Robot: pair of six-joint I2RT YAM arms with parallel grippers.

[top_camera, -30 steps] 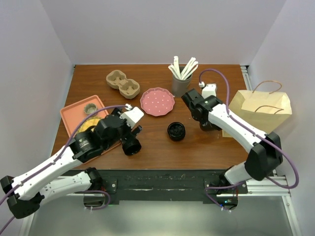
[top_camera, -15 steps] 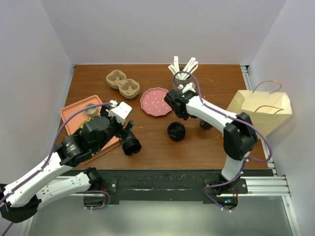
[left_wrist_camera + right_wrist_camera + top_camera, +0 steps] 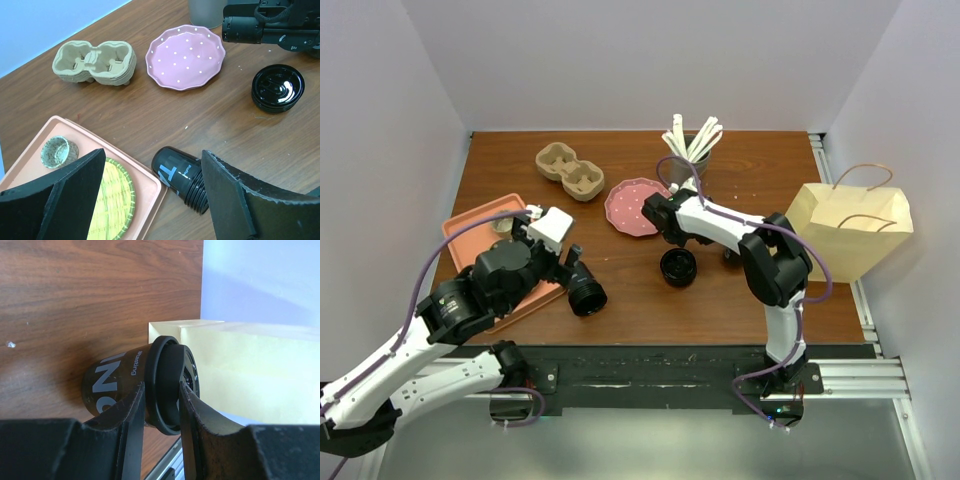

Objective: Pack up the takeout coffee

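A black lidded cup (image 3: 117,380) stands upright near the bench's right edge, just beside the paper bag (image 3: 250,375). The right fingers (image 3: 125,425) pinch its lid rim, with that arm doubled over the bench's middle. The left fingers (image 3: 70,195) hang wide apart and empty above a second cup (image 3: 175,175), which lies on its side by the near edge. It is just beside a tray (image 3: 30,150) holding a bowl (image 3: 57,151) and a green plate (image 3: 120,200). A loose lid (image 3: 277,88) lies mid-bench, and a carrier (image 3: 95,62) sits toward the far edge.
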